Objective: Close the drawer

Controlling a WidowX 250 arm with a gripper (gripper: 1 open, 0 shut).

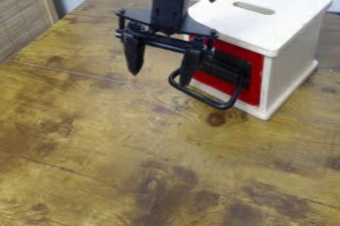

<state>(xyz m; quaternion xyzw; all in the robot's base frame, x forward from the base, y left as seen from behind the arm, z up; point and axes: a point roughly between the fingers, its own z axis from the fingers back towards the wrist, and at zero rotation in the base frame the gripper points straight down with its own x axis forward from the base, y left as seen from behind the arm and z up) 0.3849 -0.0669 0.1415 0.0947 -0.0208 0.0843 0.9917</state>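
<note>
The drawer [248,59] is red with a black front panel and sits in the front of a cream-white box [276,19] at the table's back right. Its large black loop handle [204,92] sticks out toward the lower left. My gripper [159,71] hangs open just left of the drawer front, fingers pointing down. The left finger [133,59] is over bare table, and the right finger [188,66] stands close to the handle. Nothing is held between them. I cannot tell how far the drawer protrudes from the box.
The wooden table [119,150] stretches wide to the left and front. A slatted wooden panel [24,11] stands at the upper left. The box top has a slot [253,9].
</note>
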